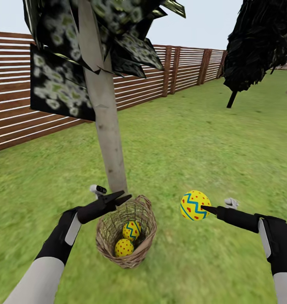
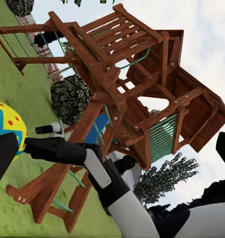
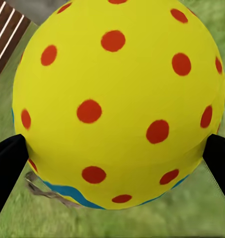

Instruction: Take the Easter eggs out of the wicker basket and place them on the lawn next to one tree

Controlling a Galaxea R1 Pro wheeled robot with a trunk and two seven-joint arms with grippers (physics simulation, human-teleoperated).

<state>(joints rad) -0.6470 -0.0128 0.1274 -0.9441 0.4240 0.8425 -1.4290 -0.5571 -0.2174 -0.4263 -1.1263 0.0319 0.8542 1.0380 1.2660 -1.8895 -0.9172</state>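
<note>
From the head view, the basket sits on the lawn just in front of the tree, close to the foot of its pale trunk. Two eggs lie inside it, one nearer the trunk and the other toward the robot. The left gripper hovers over the basket's far-left rim with its fingers spread apart, holding nothing. The right gripper holds the third egg in the air to the right of the basket, well above the grass. A slatted fence runs behind the tree, and a black tree stands far off at the right.

In the left wrist view, the held egg shows at one edge with the right arm reaching to it. Behind stand a wooden playset and a round bush. The left fingers show only as dark slivers at opposite edges, so from here I cannot tell their gap.

In the right wrist view, the egg sits clamped between the two black fingertips, one on each side, with grass behind.
</note>
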